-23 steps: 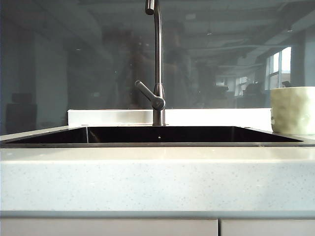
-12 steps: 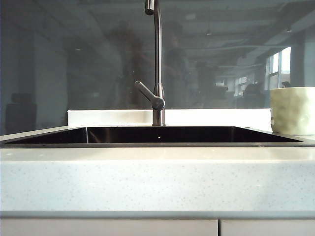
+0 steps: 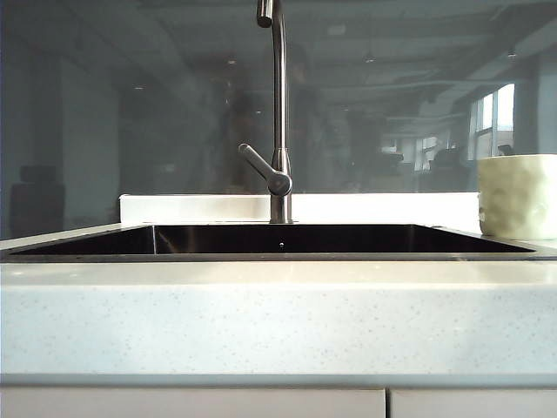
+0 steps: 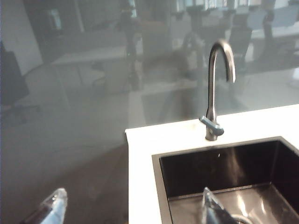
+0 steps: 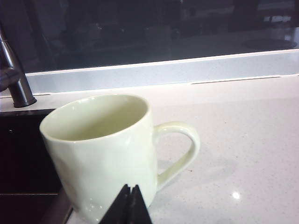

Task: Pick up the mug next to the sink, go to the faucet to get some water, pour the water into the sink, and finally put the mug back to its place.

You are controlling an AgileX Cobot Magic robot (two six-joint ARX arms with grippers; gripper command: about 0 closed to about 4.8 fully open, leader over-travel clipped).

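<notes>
My left tool point(image 4: 133, 212) hangs with its two tips spread wide and nothing between them, high over the near corner of the sink. My right tool point(image 5: 130, 205) is pinched fully closed and gripping nothing, its tip just in front of the mug's wall. Neither arm shows in the exterior view. Over the last second nothing on the desk point(image 3: 278, 313) has shifted there; only the dim reflections in the glass panel point(image 3: 130, 104) behind have moved. I read that as the mug being in no grip right now, standing in its place. The sink point(image 3: 278, 255) fills the middle, dark and bare as far as I can see. The faucet point(image 3: 279, 113) rises at its 12 o'clock edge, its lever point(image 3: 261, 167) angled toward 10 o'clock. The mug point(image 3: 519, 196) stands upright on the desk at the sink's 3 o'clock, just beside the rim, and looks empty from the right wrist view. Its handle point(image 5: 184, 149) points away from the sink. Nothing stands between mug and faucet; a closed tool would have to open before any grasp.
</notes>
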